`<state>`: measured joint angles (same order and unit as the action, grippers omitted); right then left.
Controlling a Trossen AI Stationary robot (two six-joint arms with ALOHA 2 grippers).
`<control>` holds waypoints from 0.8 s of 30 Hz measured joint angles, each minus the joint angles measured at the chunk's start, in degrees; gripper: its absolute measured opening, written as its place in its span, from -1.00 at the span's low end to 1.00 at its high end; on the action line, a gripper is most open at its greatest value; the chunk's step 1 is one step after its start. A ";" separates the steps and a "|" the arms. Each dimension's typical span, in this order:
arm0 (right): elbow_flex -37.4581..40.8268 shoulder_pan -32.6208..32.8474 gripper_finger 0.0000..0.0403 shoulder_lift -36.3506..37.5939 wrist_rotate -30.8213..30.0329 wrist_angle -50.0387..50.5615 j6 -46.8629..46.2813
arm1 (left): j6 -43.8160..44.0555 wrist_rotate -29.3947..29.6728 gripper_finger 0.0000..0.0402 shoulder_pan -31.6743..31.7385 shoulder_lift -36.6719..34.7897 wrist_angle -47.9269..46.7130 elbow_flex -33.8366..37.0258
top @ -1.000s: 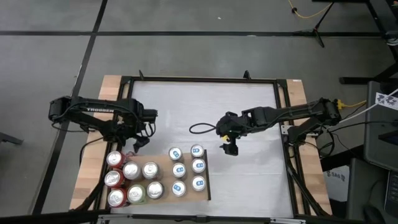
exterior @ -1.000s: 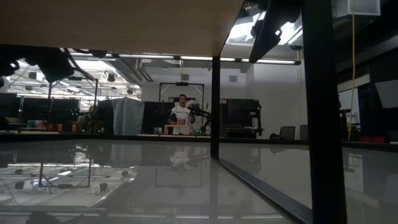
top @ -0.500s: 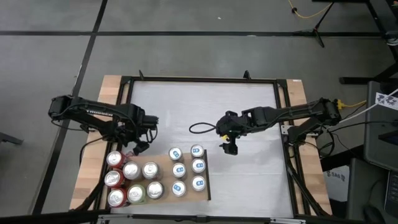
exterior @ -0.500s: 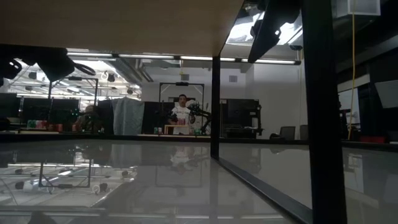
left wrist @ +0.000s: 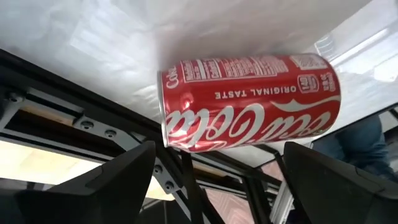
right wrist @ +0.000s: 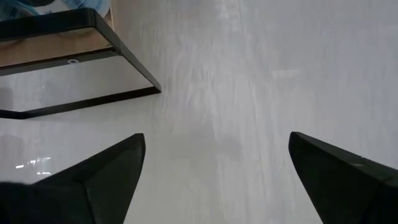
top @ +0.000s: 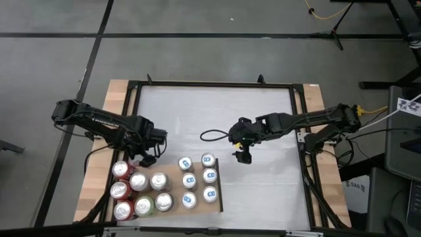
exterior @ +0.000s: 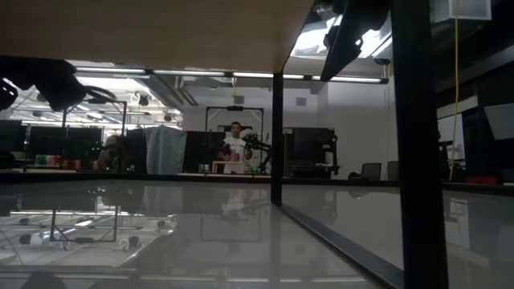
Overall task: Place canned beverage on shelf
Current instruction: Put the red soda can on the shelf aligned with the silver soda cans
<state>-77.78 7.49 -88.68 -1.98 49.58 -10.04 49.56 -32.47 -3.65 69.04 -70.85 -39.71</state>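
The left hand (top: 146, 157) is open near a red can (left wrist: 249, 102), just above the back edge of the shelf (top: 172, 172). The right hand (top: 242, 156) waits open mid-tabletop.

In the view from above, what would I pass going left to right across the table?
Left arm's open fingers near a red can → the cluster of larger cans on the shelf → the small blue-topped cans → the right arm's open fingers over bare white table.
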 joint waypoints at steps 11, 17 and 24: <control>-0.01 0.00 0.91 0.00 0.02 0.00 0.04 | 2.84 -1.79 0.76 -5.16 0.00 1.99 0.01; 0.00 0.00 0.91 0.00 -0.02 0.00 0.09 | 2.82 -1.28 0.76 -5.67 0.00 5.23 0.01; -0.01 0.00 0.91 0.00 -0.42 0.02 0.11 | 2.81 -1.35 0.76 -5.67 0.00 6.57 0.02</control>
<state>-77.79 7.49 -88.68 -2.39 49.60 -9.93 52.37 -33.82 -9.32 69.04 -64.28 -39.69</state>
